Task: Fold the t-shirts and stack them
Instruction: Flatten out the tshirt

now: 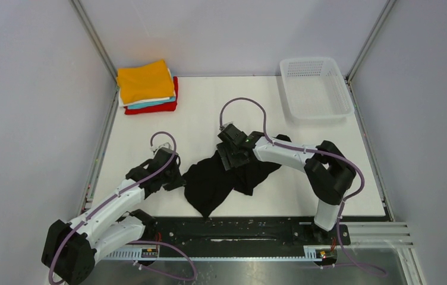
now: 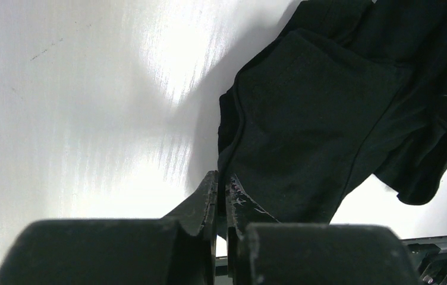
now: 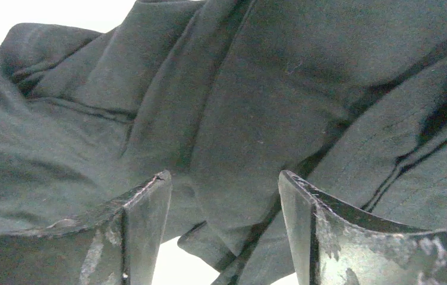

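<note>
The black t-shirt (image 1: pixel 218 178) is seen crumpled at the near middle of the table (image 1: pixel 268 107), its long axis laid left to right, with one corner pointed at the near edge. Sleeves and collar are lost in the folds. Its left edge is pinched by the closed left gripper (image 2: pixel 222 184). The right gripper (image 3: pixel 224 181) is held over its far edge, jaws apart.

Lab cell, grey panels (image 1: pixel 25 89), aluminium frame (image 1: pixel 93 37)
</note>
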